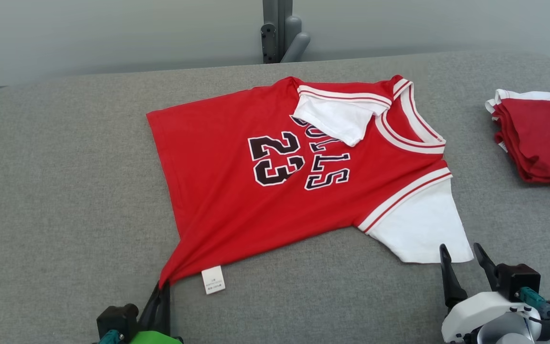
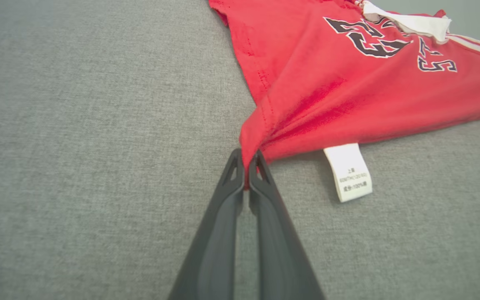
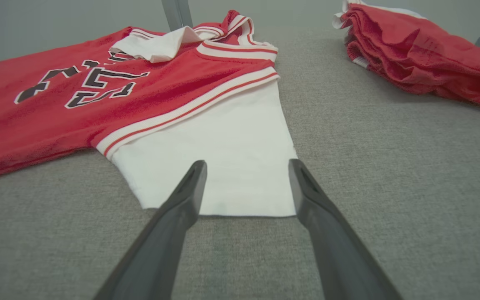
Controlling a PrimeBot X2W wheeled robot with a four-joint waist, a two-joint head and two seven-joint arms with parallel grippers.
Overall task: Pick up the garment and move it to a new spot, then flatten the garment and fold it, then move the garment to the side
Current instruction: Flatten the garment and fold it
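Gripping the near hem corner of the jersey (image 1: 237, 200), my left pincer (image 1: 163, 285) sits clenched at the lower left of the head view, beside the white label (image 1: 213, 279). The jersey lies spread across the middle of the grey surface (image 1: 55, 191), one white sleeve flipped over its lettering. I see my right pincer (image 1: 460, 248) released at lower right, fingers apart at the other sleeve's edge. A folded red pile (image 1: 537, 138) lies at the right edge.

You're in what looks like a lab or test room: bare pale wall (image 1: 112, 33), grey metal post (image 1: 275, 28), one big grey fabric-covered table (image 1: 65, 191), a pile of folded red shirts (image 1: 537, 138).
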